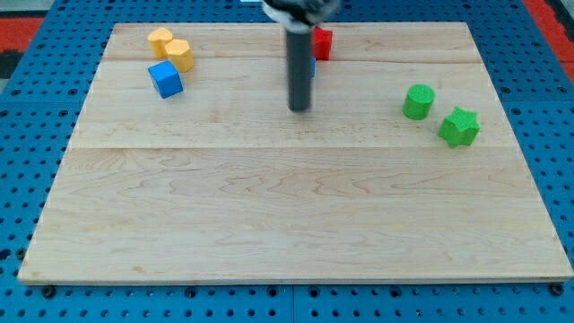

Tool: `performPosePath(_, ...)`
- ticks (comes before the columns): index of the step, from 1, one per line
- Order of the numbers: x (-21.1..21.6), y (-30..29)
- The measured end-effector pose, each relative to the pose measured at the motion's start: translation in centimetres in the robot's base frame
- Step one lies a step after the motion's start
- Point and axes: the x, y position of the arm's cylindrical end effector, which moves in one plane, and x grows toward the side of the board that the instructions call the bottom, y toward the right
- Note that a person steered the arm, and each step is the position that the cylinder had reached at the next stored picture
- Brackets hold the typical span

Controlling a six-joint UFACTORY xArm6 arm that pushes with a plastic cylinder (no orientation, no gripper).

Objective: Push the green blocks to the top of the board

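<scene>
A green cylinder (418,101) and a green star-shaped block (459,126) sit close together at the view's right, the star just below and right of the cylinder. My tip (299,109) rests on the board in the upper middle, well to the left of both green blocks and touching neither. A red block (322,42) lies near the top edge just right of the rod, and a sliver of a blue block (313,68) shows behind the rod.
Two yellow blocks (160,39) (179,55) and a blue cube (165,79) cluster at the view's upper left. The wooden board (269,224) lies on a blue pegboard surface (18,135).
</scene>
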Motion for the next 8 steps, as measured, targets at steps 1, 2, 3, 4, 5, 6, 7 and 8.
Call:
performPosePath(1,8.6,9.3)
performPosePath(2,9.2,15.5)
performPosePath(3,6.1,17.9)
performPosePath(4,5.8,20.7)
performPosePath(5,2.8,21.8)
performPosePath(6,-0.5,19.9)
performPosePath(7,-4.2,17.0)
performPosePath(8,-0.3,17.3)
